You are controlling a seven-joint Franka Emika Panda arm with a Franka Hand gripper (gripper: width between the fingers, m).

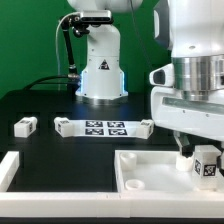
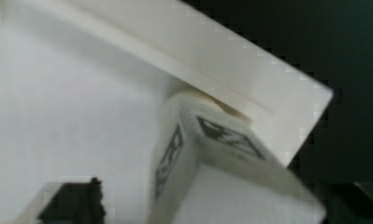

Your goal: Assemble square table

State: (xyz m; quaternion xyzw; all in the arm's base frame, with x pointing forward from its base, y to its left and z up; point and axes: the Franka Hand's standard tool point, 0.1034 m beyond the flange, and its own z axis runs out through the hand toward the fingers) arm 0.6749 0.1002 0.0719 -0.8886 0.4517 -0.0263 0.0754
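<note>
On the square panel (image 1: 140, 172), toward the exterior view's right, the fingers (image 1: 184, 153) are open beside a tagged leg (image 1: 206, 166) that stands upright against the recessed face. This looks like the seating step: keep that leg plumb over its hole, press down gently and turn without dragging the panel. Beyond the panel, the marker board (image 1: 105, 127) and three loose legs (image 1: 25, 125) lie on the black desk (image 1: 50, 105). Further back are the arm's base (image 1: 100, 75) and a green backdrop (image 1: 30, 40).
</note>
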